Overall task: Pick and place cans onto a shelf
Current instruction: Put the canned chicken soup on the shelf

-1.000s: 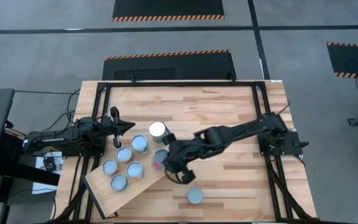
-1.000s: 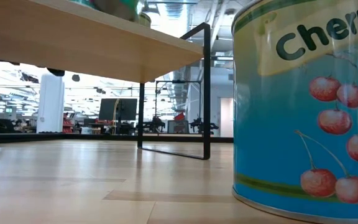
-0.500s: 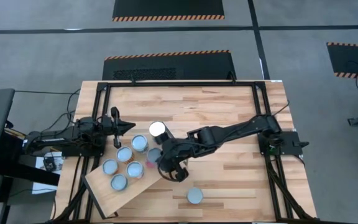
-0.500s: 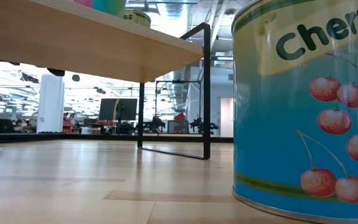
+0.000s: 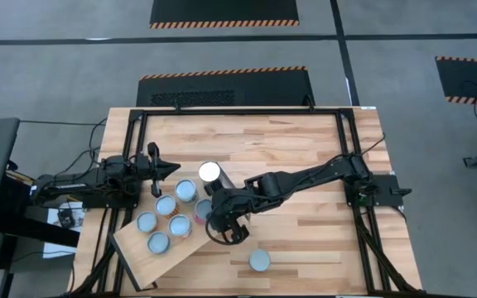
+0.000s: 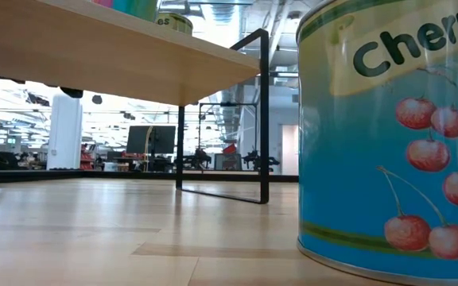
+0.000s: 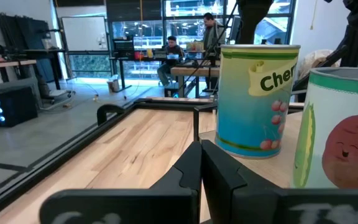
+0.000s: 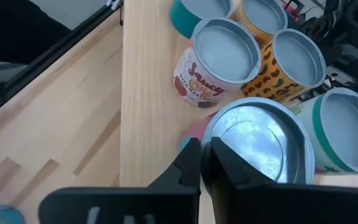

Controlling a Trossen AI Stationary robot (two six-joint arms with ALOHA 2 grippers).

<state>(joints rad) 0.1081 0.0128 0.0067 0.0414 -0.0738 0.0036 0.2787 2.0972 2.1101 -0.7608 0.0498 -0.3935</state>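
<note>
The light-wood shelf [image 5: 139, 261] stands raised at the table's near left and carries several cans with pale tops [image 5: 166, 204]. My right gripper [image 5: 214, 217] is over the shelf's right end, its fingers shut, right behind a pink-labelled can with a silver top [image 8: 253, 140], which stands on the shelf [image 8: 148, 93] beside the others. It also shows in the high view [image 5: 203, 207]. My left gripper [image 5: 157, 170] waits shut at the table's left; it also shows in its wrist view [image 7: 201, 165]. One white-topped cherry can [image 5: 210, 172] stands on the shelf. My right gripper has its shut fingertips [image 8: 188, 158] against the pink-labelled can's side [image 8: 194, 134], below its rim, coming slanting down from the table's right. The can stands upright on the shelf. The fingers themselves hide the exact spot of contact.
One more can [image 5: 259, 261] stands on the tabletop near the front edge. A teal cherry can [image 6: 388, 135] fills the low view's right. The shelf's dark frame leg [image 6: 265, 119] stands on the table. The black table frame [image 5: 238, 110] runs round the tabletop.
My right gripper has gone toward the table's left, along the shelf's right end toward the other cans. The pink-labelled can has slid with it, upright, and now stands close beside the teal-sided can and the red-labelled one.
</note>
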